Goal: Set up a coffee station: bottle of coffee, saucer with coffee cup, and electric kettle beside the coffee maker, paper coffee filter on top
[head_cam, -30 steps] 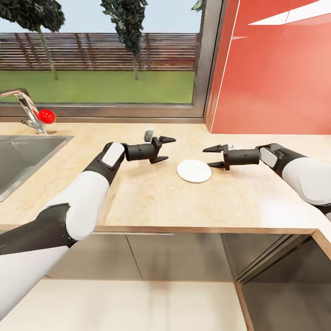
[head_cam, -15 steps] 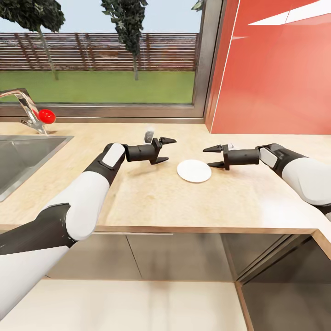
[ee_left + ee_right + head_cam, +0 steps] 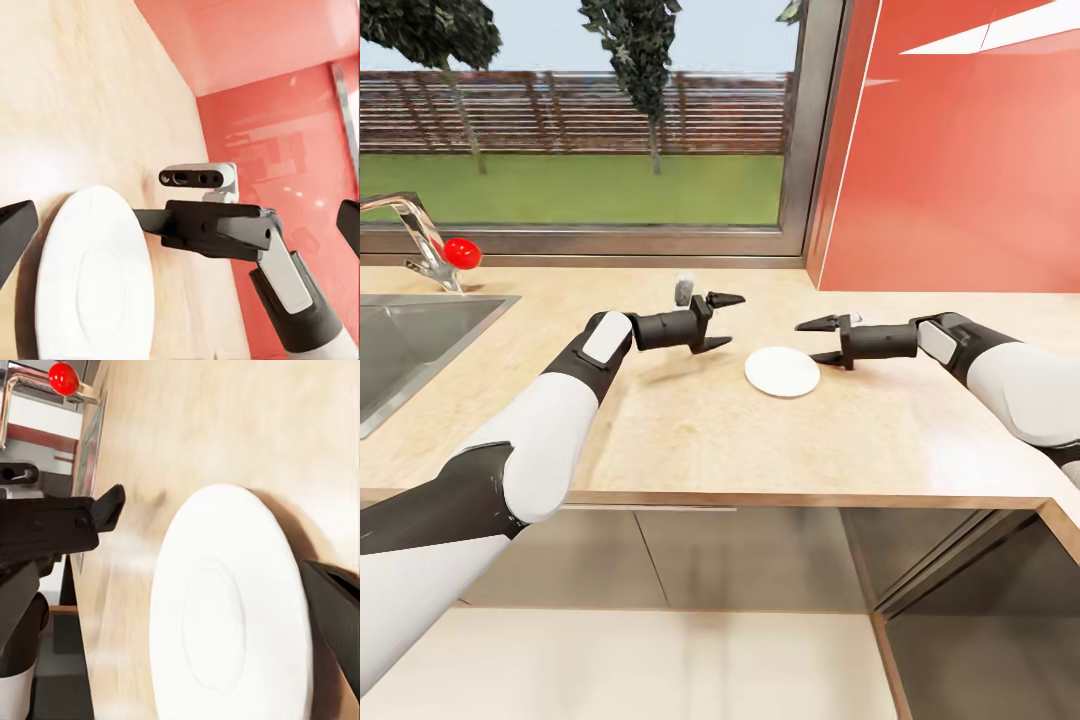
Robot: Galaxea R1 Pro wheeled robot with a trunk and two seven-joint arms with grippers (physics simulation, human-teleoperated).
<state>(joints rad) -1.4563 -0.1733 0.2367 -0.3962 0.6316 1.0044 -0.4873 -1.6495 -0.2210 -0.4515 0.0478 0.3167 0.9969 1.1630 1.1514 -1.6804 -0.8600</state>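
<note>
No text, label, brand, number or sign can be read in any view. The saucer [image 3: 782,371] is plain white, the counter [image 3: 690,440] bare wood grain, the red wall [image 3: 960,150] unmarked, and the arms carry no lettering.

The saucer [image 3: 782,371] lies on the countertop [image 3: 690,430] between both hands, sink [image 3: 410,345] far left, seemingly.

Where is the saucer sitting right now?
In the head view the saucer lies flat on the wooden countertop, between the left gripper and the right gripper, right of the sink and below the window.
</note>
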